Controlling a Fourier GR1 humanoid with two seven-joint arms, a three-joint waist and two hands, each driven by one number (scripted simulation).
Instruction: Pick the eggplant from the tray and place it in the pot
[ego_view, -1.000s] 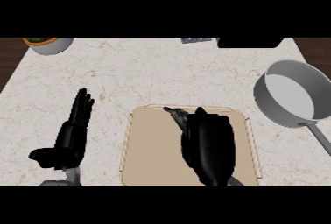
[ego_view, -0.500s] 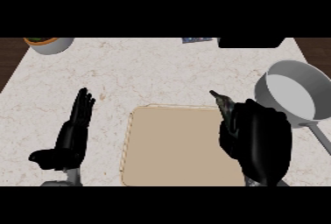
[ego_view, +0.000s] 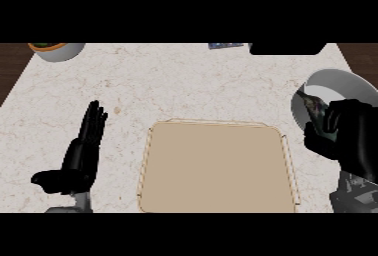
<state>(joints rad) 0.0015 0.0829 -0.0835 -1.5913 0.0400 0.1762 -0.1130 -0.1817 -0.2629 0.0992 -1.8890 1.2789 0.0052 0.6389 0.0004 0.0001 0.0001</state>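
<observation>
The beige tray (ego_view: 218, 200) lies in the middle of the counter with nothing on it. My right hand (ego_view: 353, 137) is at the right edge, curled round the dark eggplant (ego_view: 313, 106); only the eggplant's tip shows past the fingers. Hand and eggplant hang over the near part of the grey pot (ego_view: 341, 82), which stands at the right of the tray. Whether the eggplant touches the pot cannot be told. My left hand (ego_view: 80, 155) rests open on the left, fingers straight and pointing away, well apart from the tray.
A white bowl (ego_view: 56, 50) with something orange in it stands at the far left corner. A black object (ego_view: 288, 48) and a small blue item (ego_view: 226, 46) sit along the far edge. Wooden floor shows beyond the counter's left side.
My right hand has carried the eggplant off the tray and rightward, now reaching over the pot. The tray is left bare. The left hand has not moved.
</observation>
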